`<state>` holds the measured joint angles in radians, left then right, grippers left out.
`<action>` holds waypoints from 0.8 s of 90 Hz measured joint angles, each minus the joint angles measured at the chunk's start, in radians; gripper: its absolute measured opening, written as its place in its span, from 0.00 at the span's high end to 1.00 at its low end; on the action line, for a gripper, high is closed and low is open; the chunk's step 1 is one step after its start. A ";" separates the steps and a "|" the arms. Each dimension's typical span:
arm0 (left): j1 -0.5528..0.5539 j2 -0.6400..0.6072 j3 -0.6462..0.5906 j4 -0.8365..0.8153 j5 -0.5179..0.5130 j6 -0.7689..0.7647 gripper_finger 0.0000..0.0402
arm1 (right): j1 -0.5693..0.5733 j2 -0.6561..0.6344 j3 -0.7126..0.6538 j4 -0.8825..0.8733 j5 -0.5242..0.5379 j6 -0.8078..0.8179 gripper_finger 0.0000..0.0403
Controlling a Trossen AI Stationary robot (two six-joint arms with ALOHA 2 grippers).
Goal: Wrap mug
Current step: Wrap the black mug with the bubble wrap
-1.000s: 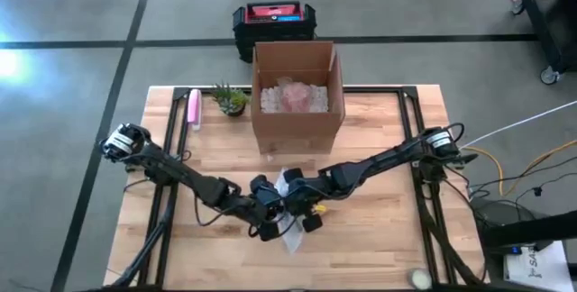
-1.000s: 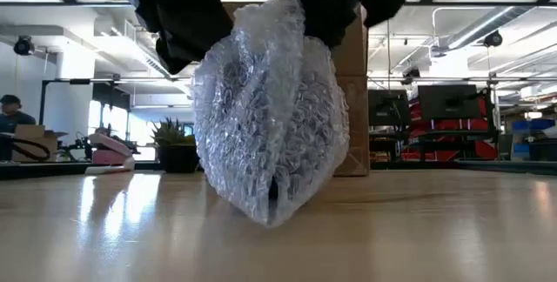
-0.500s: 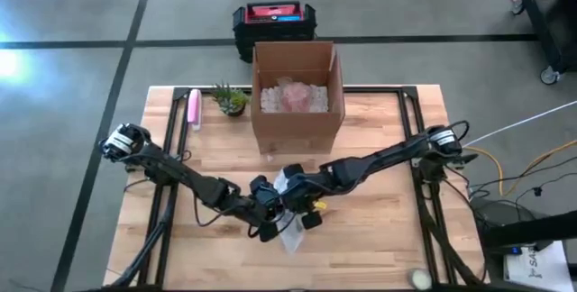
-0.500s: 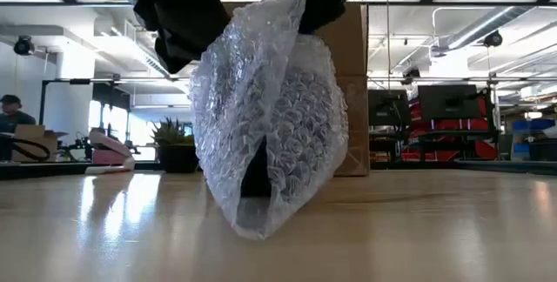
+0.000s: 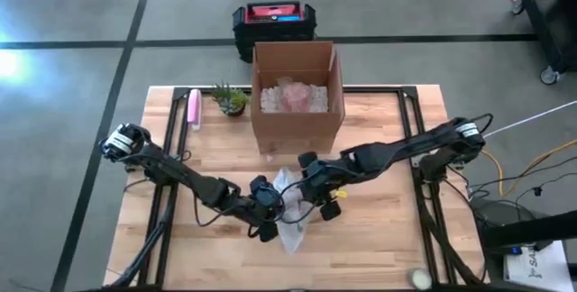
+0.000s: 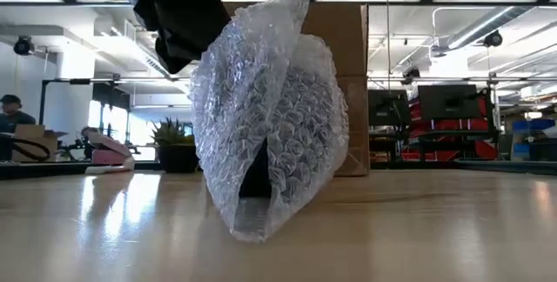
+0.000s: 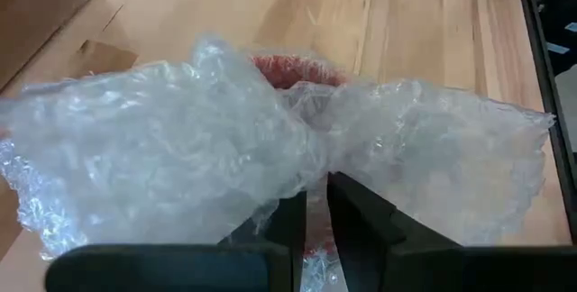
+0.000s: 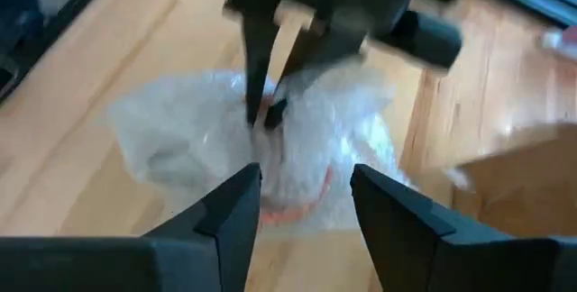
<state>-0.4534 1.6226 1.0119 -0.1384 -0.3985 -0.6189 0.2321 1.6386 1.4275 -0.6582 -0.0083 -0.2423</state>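
The left gripper [image 5: 268, 209] reaches low over the middle of the wooden table [image 5: 379, 238] and pinches the top of the bubble wrap [image 6: 265, 117] with its jaws closed on it. The right gripper [image 5: 315, 188] sits just beside it, jaws wide open, holding nothing. The wrapped bundle stands tall, its gathered end pointing up. A red mug [image 7: 293, 67] peeks through the wrap. A cardboard box [image 5: 297, 94] stands at the far side.
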 joint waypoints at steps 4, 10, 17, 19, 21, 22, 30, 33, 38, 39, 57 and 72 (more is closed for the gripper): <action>0.000 0.000 0.000 0.001 0.000 0.000 0.91 | 0.000 -0.013 -0.023 0.004 -0.016 0.000 0.63; 0.000 0.000 0.000 0.001 0.000 0.000 0.91 | 0.000 -0.046 -0.079 0.040 -0.076 0.006 0.66; 0.000 0.000 0.000 0.002 0.000 0.000 0.91 | 0.000 -0.087 -0.157 0.151 -0.112 0.018 0.69; 0.000 0.000 0.000 0.002 0.000 0.000 0.91 | 0.000 -0.098 -0.181 0.184 -0.114 0.025 0.70; 0.000 0.000 0.000 0.002 0.000 0.000 0.91 | 0.001 -0.107 -0.205 0.214 -0.116 0.032 0.72; 0.000 0.000 0.000 0.002 0.000 0.000 0.91 | 0.001 -0.111 -0.216 0.228 -0.116 0.036 0.72; 0.000 0.000 0.000 0.005 0.000 0.000 0.91 | 0.002 -0.122 -0.302 0.347 -0.115 0.058 0.77; 0.000 0.000 0.000 0.005 0.000 0.000 0.91 | 0.003 -0.124 -0.333 0.382 -0.114 0.072 0.78; 0.000 0.000 0.000 0.005 0.000 0.000 0.91 | 0.004 -0.124 -0.380 0.428 -0.114 0.089 0.81; 0.000 0.000 0.000 0.006 0.000 0.000 0.91 | 0.005 -0.125 -0.389 0.440 -0.114 0.090 0.82; 0.000 0.000 0.000 0.018 0.000 0.000 0.91 | 0.011 -0.096 -0.490 0.655 -0.113 0.084 0.95; 0.000 0.000 0.000 0.019 0.000 0.000 0.91 | 0.012 -0.067 -0.478 0.701 -0.096 0.040 0.99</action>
<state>-0.4534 1.6226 1.0115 -0.1199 -0.3988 -0.6189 0.2443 1.5715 0.9500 0.0424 -0.1045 -0.2028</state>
